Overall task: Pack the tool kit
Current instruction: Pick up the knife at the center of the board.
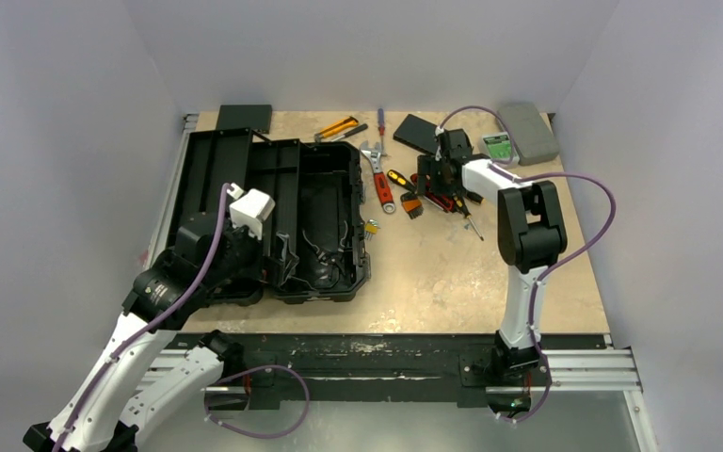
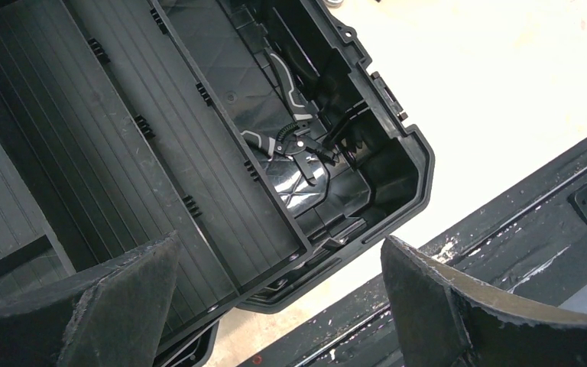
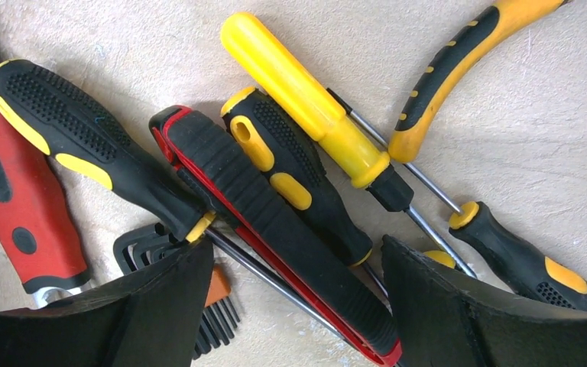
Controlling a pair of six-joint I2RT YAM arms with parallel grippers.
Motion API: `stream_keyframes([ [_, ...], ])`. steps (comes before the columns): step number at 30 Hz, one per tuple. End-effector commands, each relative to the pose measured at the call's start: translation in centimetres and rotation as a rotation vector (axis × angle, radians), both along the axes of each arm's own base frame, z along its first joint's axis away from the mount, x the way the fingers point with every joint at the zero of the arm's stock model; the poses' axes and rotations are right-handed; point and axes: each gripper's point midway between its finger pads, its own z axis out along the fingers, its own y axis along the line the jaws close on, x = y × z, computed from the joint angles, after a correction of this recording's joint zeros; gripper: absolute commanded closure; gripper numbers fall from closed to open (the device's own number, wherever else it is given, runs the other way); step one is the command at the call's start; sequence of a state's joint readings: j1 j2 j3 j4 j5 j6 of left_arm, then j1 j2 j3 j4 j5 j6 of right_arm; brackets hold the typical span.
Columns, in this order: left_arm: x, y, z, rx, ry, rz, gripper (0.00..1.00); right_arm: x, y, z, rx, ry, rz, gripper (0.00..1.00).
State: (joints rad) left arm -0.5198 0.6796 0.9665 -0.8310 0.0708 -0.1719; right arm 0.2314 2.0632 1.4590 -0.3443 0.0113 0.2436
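Note:
The black toolbox (image 1: 325, 212) lies open at the left, lid (image 1: 216, 179) flat beside it. In the left wrist view, grey-handled pliers (image 2: 290, 126) lie inside the toolbox (image 2: 397, 138). My left gripper (image 1: 278, 262) hovers open and empty over its near edge (image 2: 279, 256). My right gripper (image 1: 433, 184) is open, low over a pile of hand tools. Its fingers straddle a red-and-black handled tool (image 3: 290, 229) without closing on it. Around it lie black-yellow screwdrivers (image 3: 84, 145), a yellow screwdriver (image 3: 298, 92), a red wrench (image 3: 15, 199) and hex keys (image 3: 145, 248).
A flat black box (image 1: 419, 132) and a grey case (image 1: 529, 132) sit at the back right, with a green-labelled item (image 1: 497, 146) between them. A yellow-black knife (image 1: 337, 127) and a red screwdriver (image 1: 380, 118) lie at the back. Another flat black box (image 1: 243, 116) is behind the lid.

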Motion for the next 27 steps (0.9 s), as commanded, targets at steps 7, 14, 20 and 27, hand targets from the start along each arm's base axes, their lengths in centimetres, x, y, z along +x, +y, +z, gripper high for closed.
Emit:
stream_keyframes([
  [7, 0.4, -0.1, 0.4, 0.000, -0.032, 0.002, 0.00, -1.1, 0.5, -0.5, 0.015, 0.058, 0.030, 0.39],
  [14, 0.3, -0.2, 0.4, -0.004, -0.030, -0.006, 0.00, -2.2, 0.3, -0.1, 0.012, 0.079, 0.047, 0.68],
  [20, 0.3, -0.2, 0.5, -0.010, -0.032, -0.008, 0.00, -2.9, 0.9, 1.2, 0.057, 0.068, 0.060, 1.00],
  [27, -0.2, -3.3, 2.4, -0.190, 0.076, -0.034, 0.00, -4.7, 1.4, 5.9, 0.136, -0.021, 0.058, 1.00],
])
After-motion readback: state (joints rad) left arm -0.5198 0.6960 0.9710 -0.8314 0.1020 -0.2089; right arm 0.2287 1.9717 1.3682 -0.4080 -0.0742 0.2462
